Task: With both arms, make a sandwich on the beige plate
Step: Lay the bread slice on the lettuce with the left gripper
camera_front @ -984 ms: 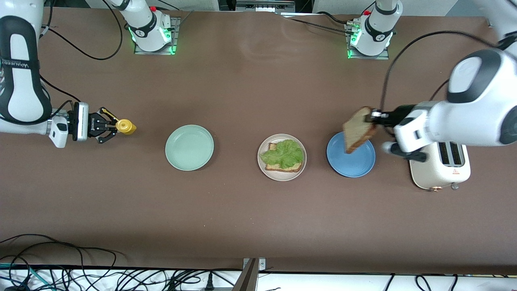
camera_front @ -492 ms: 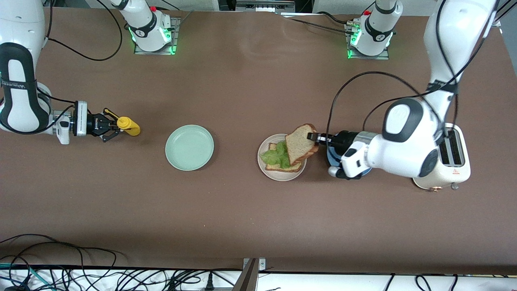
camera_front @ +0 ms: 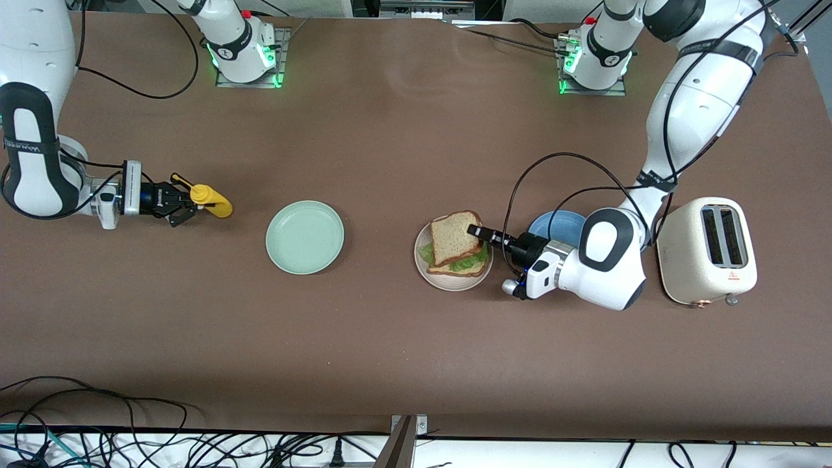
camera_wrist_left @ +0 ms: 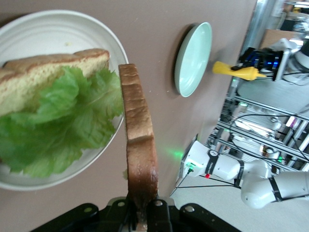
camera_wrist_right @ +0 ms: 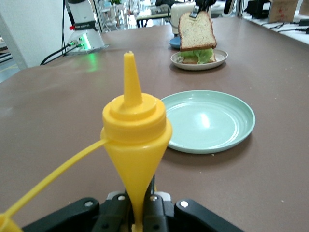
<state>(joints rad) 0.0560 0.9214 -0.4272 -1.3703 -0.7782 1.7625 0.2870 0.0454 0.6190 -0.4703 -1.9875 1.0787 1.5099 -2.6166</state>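
We can read "WANJEED"-ish lettering on the right arm's (camera_front: 29, 156) black band, though we're not sure of every letter. Its right gripper (camera_front: 185, 203) is clamped on a yellow squeeze bottle (camera_front: 211, 200), held over the table with its nozzle pointing up.

Next comes the beige plate (camera_front: 422, 266), between the mint one and the blue plate (camera_front: 560, 224). On it sits a bread slice with lettuce (camera_front: 465, 265). The top slice (camera_front: 455, 237) is tilted up, its lower edge over the lettuce, its crust end pinched by the left gripper (camera_front: 480, 232).

The cream toaster (camera_front: 707, 250) at the left arm's end has a small red triangle mark, its text too tiny to read.
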